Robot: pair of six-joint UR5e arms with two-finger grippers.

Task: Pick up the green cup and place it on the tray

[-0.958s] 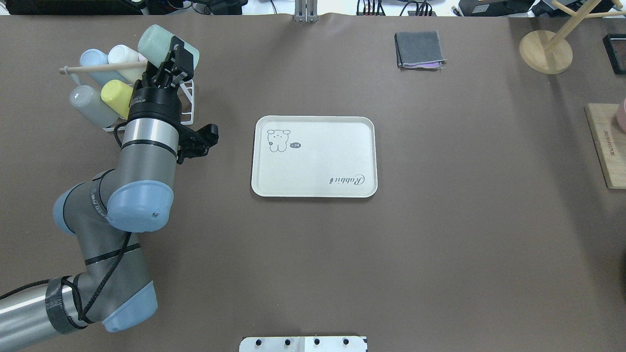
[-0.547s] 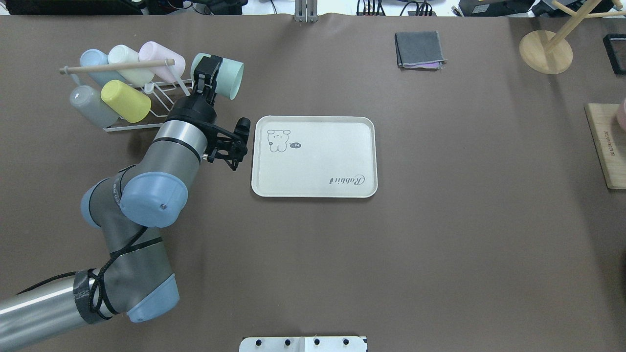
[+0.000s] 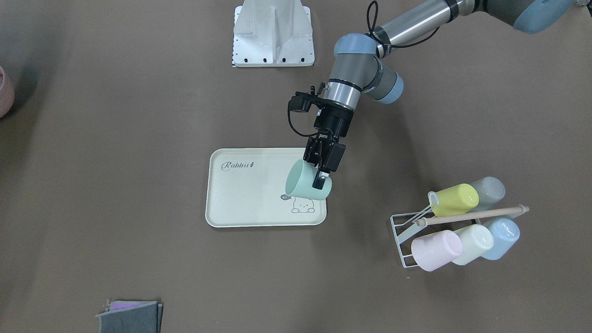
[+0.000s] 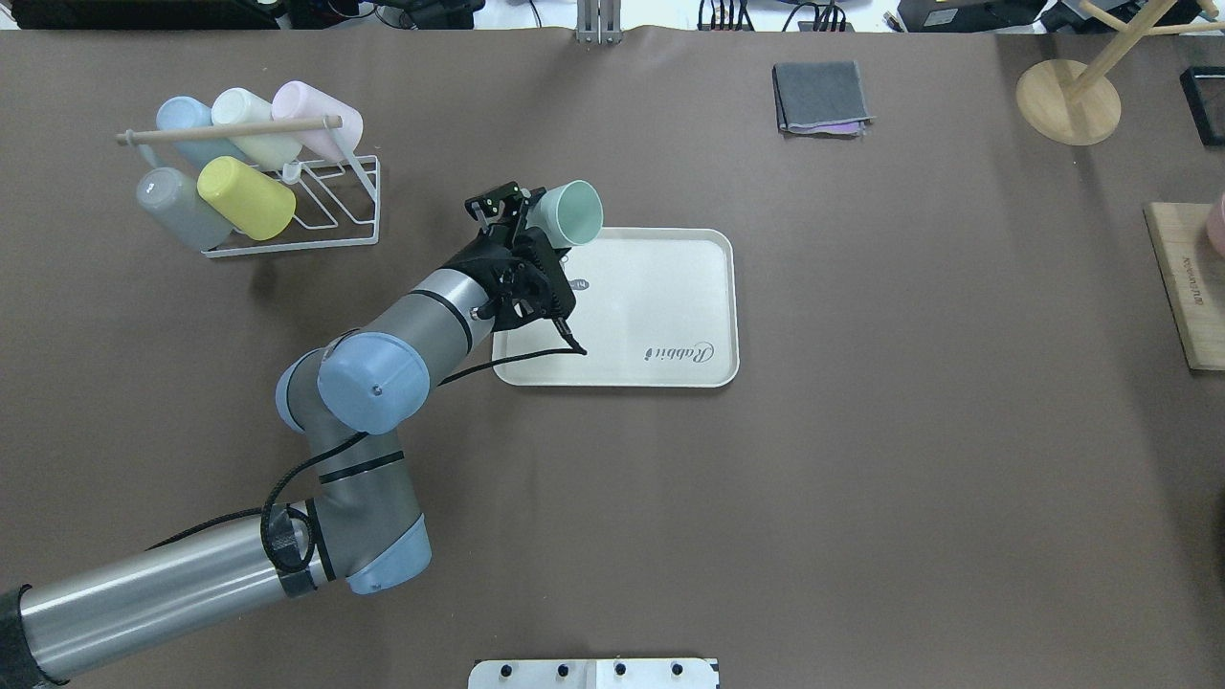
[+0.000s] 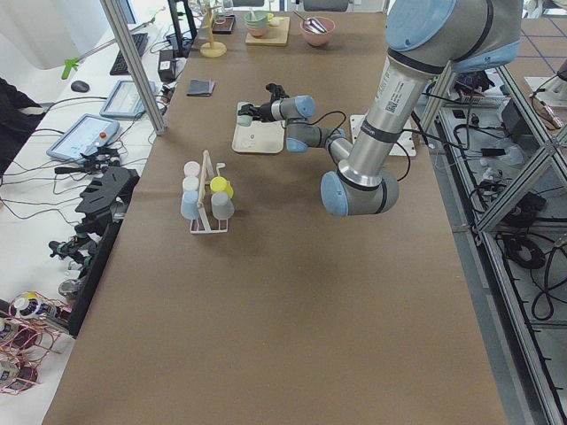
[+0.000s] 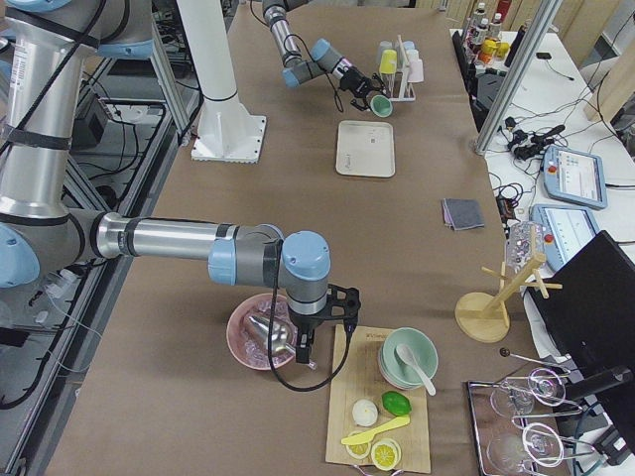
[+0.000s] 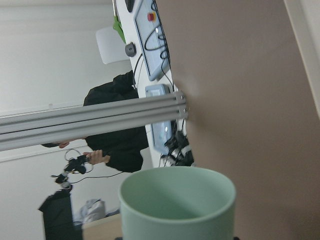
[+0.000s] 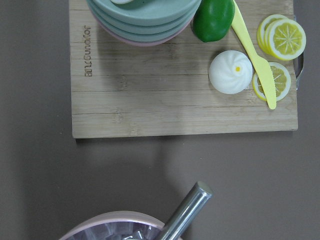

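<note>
Green cup [image 4: 567,212], lifted clear of the wire rack [image 4: 337,206] within the last few seconds, now hangs tilted, mouth sideways, over the bunny corner of the tray [image 4: 670,287], the left gripper [image 4: 532,222] clamped on its wall. The carry looks nearly done; righting and lowering remain. The right gripper [image 6: 298,345] is well apart by a pink bowl [image 6: 243,332], and its jaws are wide open.

Brown table [image 4: 861,478], cream tray [image 4: 660,297], white cup rack [image 4: 377,201], folded grey cloth [image 4: 821,96], wooden board [image 4: 1187,297]
</note>
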